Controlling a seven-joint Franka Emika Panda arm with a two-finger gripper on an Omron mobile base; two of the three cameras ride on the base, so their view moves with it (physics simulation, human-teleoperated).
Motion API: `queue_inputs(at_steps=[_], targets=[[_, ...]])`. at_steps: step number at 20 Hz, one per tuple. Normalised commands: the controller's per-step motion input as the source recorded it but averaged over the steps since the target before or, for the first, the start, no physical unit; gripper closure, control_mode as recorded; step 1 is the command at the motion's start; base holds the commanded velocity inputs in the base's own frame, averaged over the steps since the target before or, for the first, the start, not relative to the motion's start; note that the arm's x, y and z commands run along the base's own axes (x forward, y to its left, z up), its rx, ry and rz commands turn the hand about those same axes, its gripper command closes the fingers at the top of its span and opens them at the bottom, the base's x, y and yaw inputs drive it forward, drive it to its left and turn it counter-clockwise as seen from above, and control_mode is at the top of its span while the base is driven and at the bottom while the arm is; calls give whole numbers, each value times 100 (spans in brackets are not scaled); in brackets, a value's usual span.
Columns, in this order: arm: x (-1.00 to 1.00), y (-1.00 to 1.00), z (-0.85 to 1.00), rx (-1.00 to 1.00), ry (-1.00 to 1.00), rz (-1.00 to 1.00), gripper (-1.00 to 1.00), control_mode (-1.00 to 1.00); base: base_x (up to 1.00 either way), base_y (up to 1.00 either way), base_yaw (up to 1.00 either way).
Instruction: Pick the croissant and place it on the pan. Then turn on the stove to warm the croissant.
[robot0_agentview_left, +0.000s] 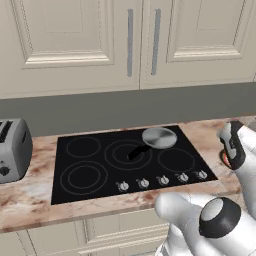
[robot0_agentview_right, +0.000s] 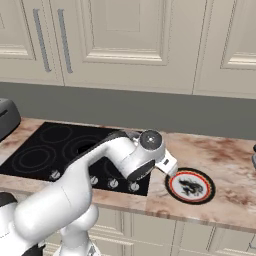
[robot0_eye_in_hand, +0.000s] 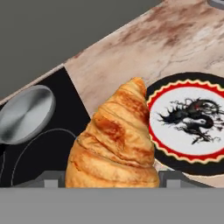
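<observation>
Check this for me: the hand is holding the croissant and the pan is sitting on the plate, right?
Not quite. The hand does hold the croissant, but the pan sits on the stove, not on the plate. The left base view shows it.

The croissant shows between the claw's fingertips, and its base is cut off below.

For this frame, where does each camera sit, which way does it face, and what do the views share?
Left base view: behind the arm on its left, looking down over the stove, pan and toaster; the arm rises at the lower right.
Right base view: behind on its right, facing the plate; the arm crosses from the lower left.
Hand view: on the hand, looking along the gripper at the croissant.
Shared: stove and counter in the base views; plate in the right and hand views.
</observation>
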Motion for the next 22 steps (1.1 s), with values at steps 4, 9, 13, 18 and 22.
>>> queue_inputs(at_steps=[4,9,13,18,22], targets=[[-1,82,39,-16,-8,4,100,-100,0,0,0],[0,92,29,-17,-5,7,100,-100,0,0,0],[0,89,26,-18,-8,8,100,-100,0,0,0],[0,25,5,-4,-2,3,100,-100,0,0,0],[4,16,0,0,0,0,100,-100,0,0,0]])
